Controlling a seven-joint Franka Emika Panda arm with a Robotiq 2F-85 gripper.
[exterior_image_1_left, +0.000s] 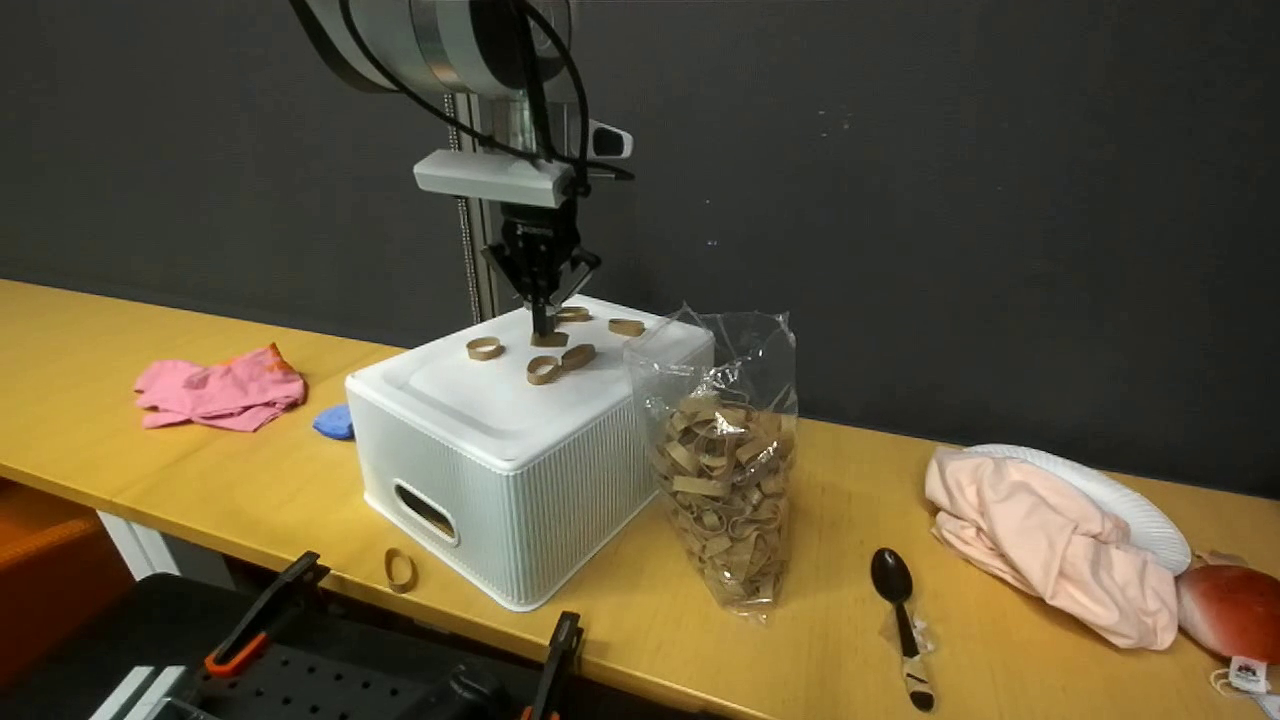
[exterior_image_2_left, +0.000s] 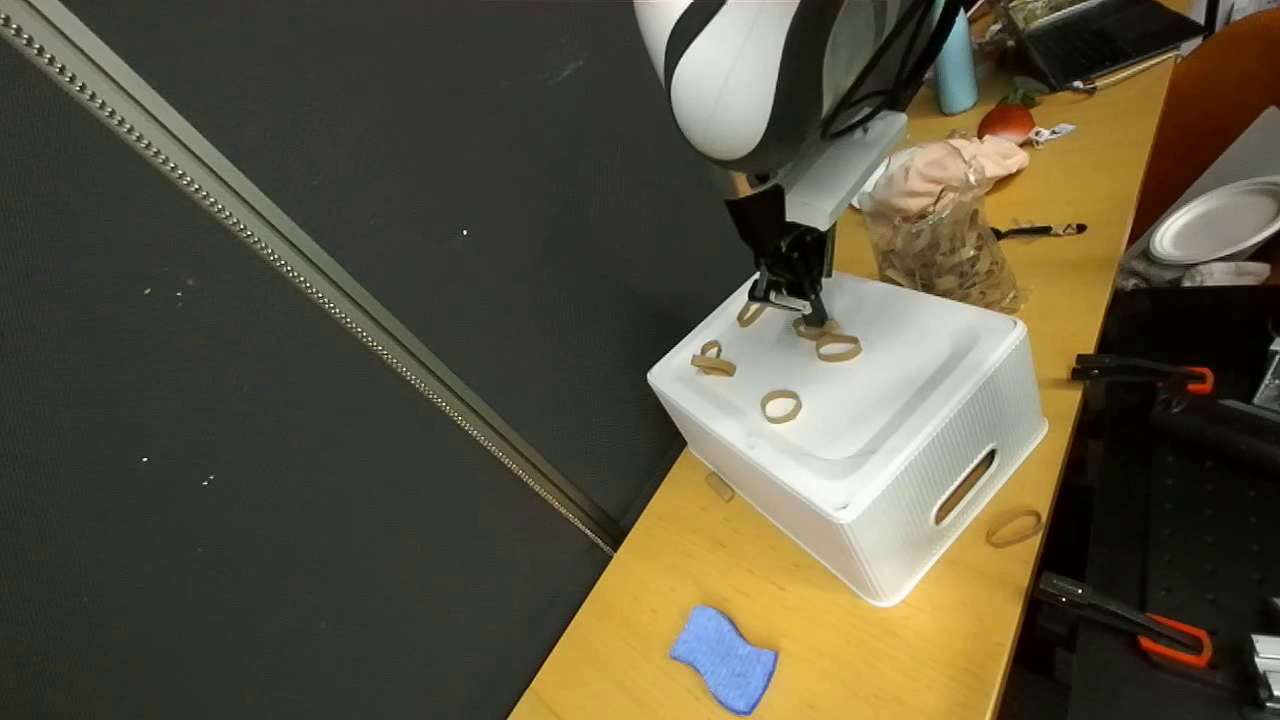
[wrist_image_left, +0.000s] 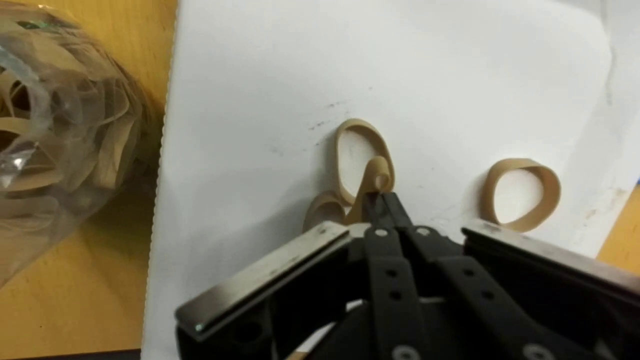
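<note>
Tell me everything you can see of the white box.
The white box looks plastic, with finely ribbed sides, rounded corners and a slot-like hole low in one end. It sits, seemingly upside down, on the wooden table; tan bands lie on its smudged top. Whether the gripper above touches it is unclear.

I read this as a lab: my arm (exterior_image_1_left: 455, 50) at the top of an exterior view, a clamp (exterior_image_1_left: 272, 602) lower left, a laptop (exterior_image_2_left: 1110, 42) upper right in an exterior view.
</note>
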